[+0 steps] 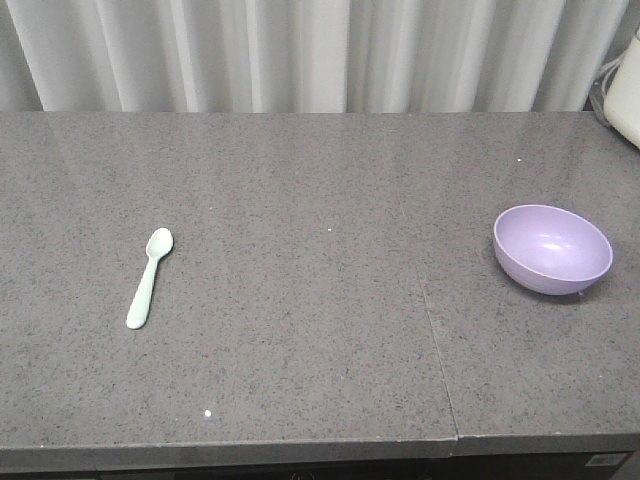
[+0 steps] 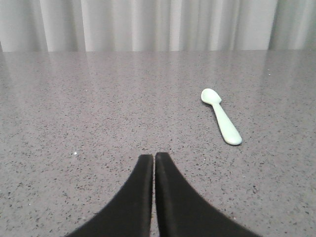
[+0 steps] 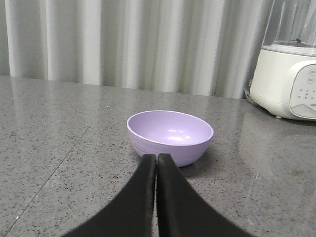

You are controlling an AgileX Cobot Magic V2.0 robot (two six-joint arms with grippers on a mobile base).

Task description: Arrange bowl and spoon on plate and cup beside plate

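Pale, pleated curtain point(image 1: 300, 50) closes off the whole back of the scene, behind a grey speckled stone bench point(image 1: 320, 330).

On the left part of the bench, about midway between the far and front edges, lies the mint-green spoon point(image 1: 150, 277). Its oval head points toward the far edge and its thick handle slants slightly left toward the front edge. The left wrist view shows the left pincer point(image 2: 154, 157) with its two black fingers pressed together tip to tip and gripping nothing. There the spoon lies ahead of it and off to the right, well apart from the tips.

Right of the middle, a thin seam point(image 1: 440, 360) runs across the bench top to the front edge.

Near the right end stands the lavender bowl point(image 1: 552, 248), upright, open side up. The right pincer point(image 3: 156, 157) is likewise shut tight on nothing. Its tips are some way short of the bowl's near wall, and they do not touch it.

At the far right corner sits a white appliance point(image 3: 289, 81) with a clear jar on top. Its front panel carries round buttons and small marks too tiny to read. A small label on the bench's front edge at the right end is also illegible.
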